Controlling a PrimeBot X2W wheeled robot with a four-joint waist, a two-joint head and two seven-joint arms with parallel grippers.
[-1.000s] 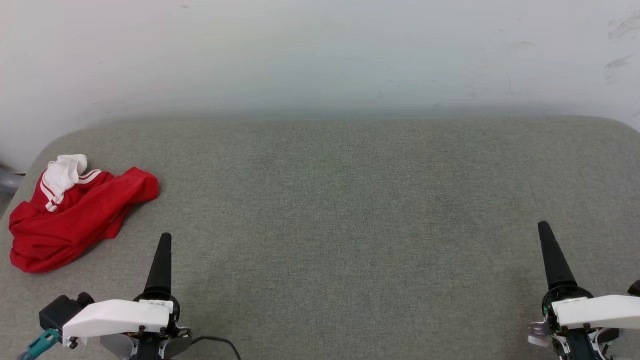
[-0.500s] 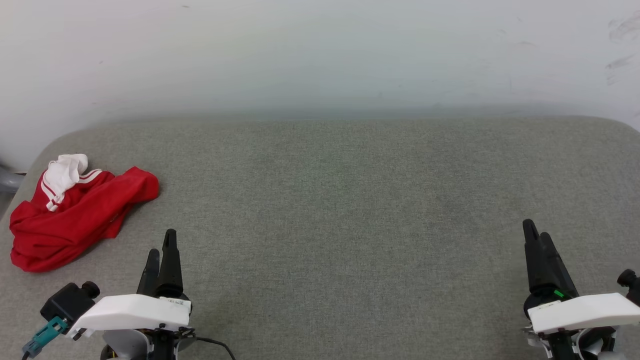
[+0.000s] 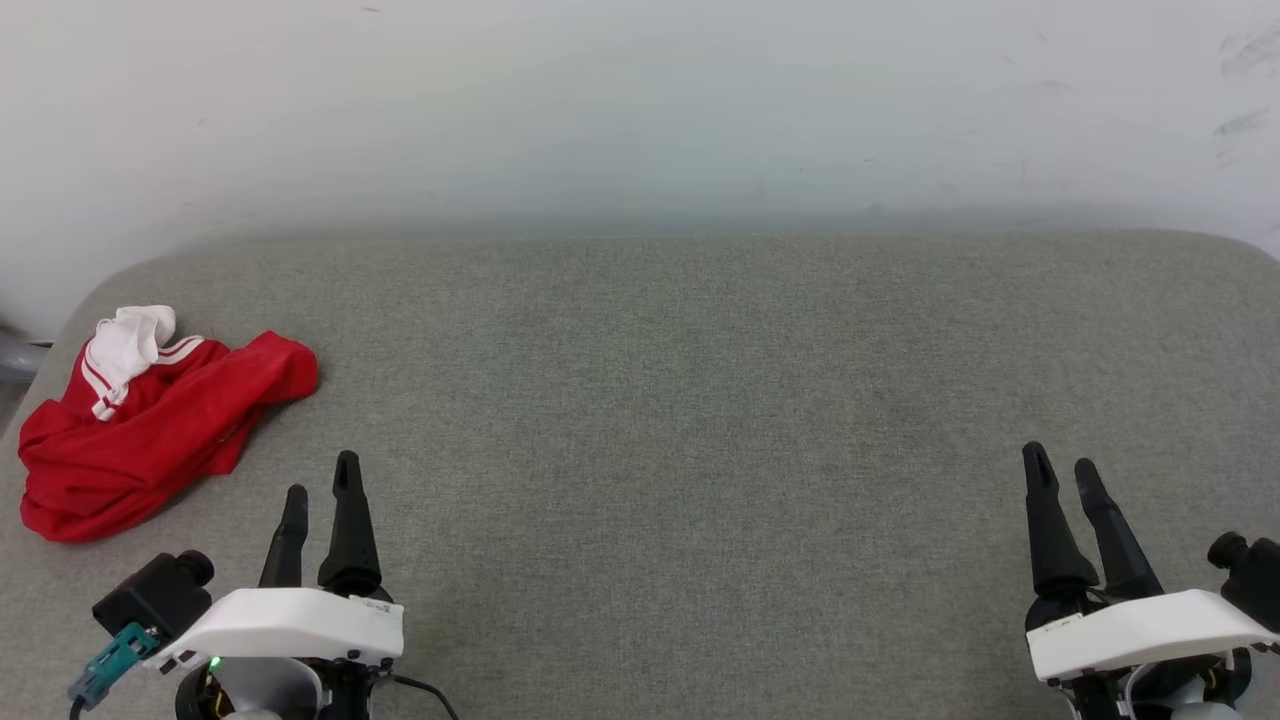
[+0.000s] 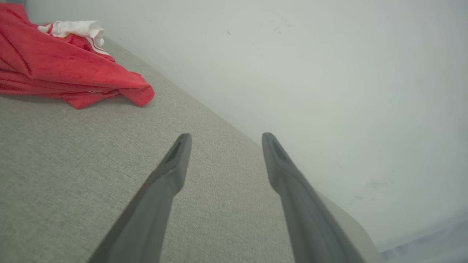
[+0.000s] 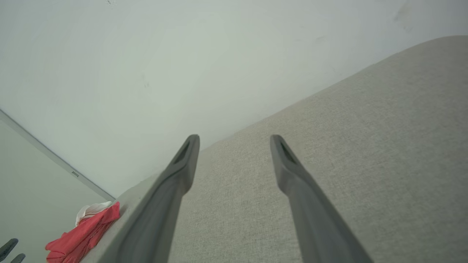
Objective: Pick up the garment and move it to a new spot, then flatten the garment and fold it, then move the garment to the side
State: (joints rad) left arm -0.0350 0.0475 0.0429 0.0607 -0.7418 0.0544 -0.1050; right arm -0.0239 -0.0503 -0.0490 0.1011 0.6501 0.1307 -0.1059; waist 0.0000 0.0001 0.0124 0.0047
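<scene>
Garment (image 3: 150, 425) lay crumpled in a heap at the left edge of the grey surface (image 3: 680, 400), approx mid-depth, w/ a white sleeve (image 3: 130, 335) bunched at the heap's far end. No print visible.

L gripper (image 3: 321, 474) hovered over the surface's near-left part, fingers spread wide, empty, close to the heap but not touching it. R gripper (image 3: 1060, 457) was over the surface's near-right part, also spread wide w/ nothing btwn the fingers, well apart from the heap.

Step in hand, prob. the first pick-up, not yet begun. L arm looked the obvious choice, being on the heap's side of the surface. Best target seemed the raised red lobe pointing toward the surface's centre, not the low hem at the left edge, where a nudge could push cloth off. Fingers should go down wide, straddle a ridge, press slightly into the padding, then pinch. Too few layers would likely slip; too many would lift one hard-to-flatten wad. Then lift clear & carry toward the surface's middle, where both arms could prob. reach.
</scene>
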